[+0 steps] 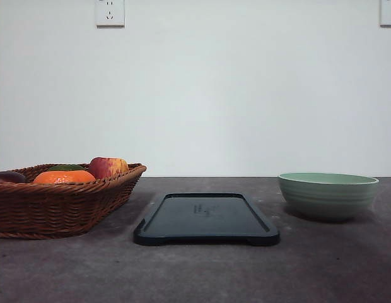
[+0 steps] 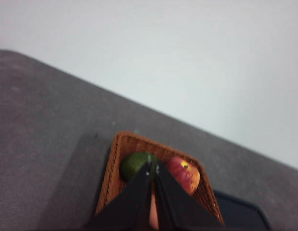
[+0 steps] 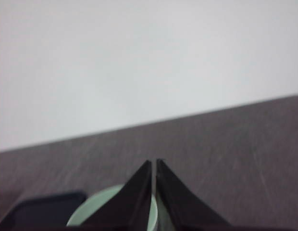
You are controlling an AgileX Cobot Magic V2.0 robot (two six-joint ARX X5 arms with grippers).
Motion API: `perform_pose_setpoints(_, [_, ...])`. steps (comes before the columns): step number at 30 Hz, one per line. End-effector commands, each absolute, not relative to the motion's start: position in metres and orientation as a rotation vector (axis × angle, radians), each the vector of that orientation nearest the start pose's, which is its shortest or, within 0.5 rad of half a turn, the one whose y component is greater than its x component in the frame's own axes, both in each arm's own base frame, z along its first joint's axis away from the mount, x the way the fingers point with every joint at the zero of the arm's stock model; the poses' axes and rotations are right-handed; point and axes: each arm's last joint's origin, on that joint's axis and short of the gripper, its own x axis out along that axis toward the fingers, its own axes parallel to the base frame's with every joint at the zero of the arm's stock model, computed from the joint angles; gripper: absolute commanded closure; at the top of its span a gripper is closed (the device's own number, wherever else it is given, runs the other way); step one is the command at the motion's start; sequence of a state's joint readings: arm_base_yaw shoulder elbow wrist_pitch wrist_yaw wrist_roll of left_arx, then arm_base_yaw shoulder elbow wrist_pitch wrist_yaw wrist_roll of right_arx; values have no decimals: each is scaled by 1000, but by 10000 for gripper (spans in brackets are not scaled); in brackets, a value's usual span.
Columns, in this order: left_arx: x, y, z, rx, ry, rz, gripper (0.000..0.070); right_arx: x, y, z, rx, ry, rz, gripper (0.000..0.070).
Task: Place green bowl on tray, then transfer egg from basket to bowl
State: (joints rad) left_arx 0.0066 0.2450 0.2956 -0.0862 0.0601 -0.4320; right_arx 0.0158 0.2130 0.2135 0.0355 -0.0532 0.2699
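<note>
The pale green bowl (image 1: 328,195) stands on the table at the right, apart from the dark tray (image 1: 206,218) lying flat in the middle. The brown wicker basket (image 1: 57,199) sits at the left with fruit in it; the egg is hidden from me. In the left wrist view my left gripper (image 2: 153,168) is shut with nothing in it, held short of the basket (image 2: 115,166) and higher than it. In the right wrist view my right gripper (image 3: 154,163) is shut and empty, short of the green bowl (image 3: 98,207) and higher than it, with a corner of the tray (image 3: 43,207) beside it.
The basket holds an orange (image 1: 63,177), a red apple (image 1: 107,167), a green fruit (image 2: 134,163) and a dark fruit (image 1: 7,177) at its left edge. A white wall with sockets (image 1: 110,12) backs the grey table (image 1: 202,271).
</note>
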Motion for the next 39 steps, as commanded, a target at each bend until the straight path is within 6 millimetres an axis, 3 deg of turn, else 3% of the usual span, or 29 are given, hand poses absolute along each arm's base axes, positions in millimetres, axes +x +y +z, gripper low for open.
perform_pose_setpoints(1, [106,-1,246,-400,62,-59,700,108,4,230,279,11,86,693])
perform_pose_setpoints(14, [165,-4,273,-303,454,-108,700,164,8,253,271,401,164,693])
perform_pose_setpoints(22, [206,-7,268,-316,657,-153,700,205,10,254,232,626,172,693])
perform_pose_setpoints(28, [222,-11,261,-305,730,-172,691,225,10,252,209,693,185,691])
perform_pose_setpoints(30, [223,-12,261,-296,730,-178,576,227,11,252,201,696,205,650])
perform_pose_setpoints(33, [223,-12,261,-294,727,-179,412,227,11,251,193,699,209,469])
perform_pose_setpoints(34, [223,-12,261,-294,727,-179,392,227,11,251,193,701,209,425])
perform_pose_setpoints(39, [223,-12,261,-294,727,-179,391,227,11,251,211,710,202,415])
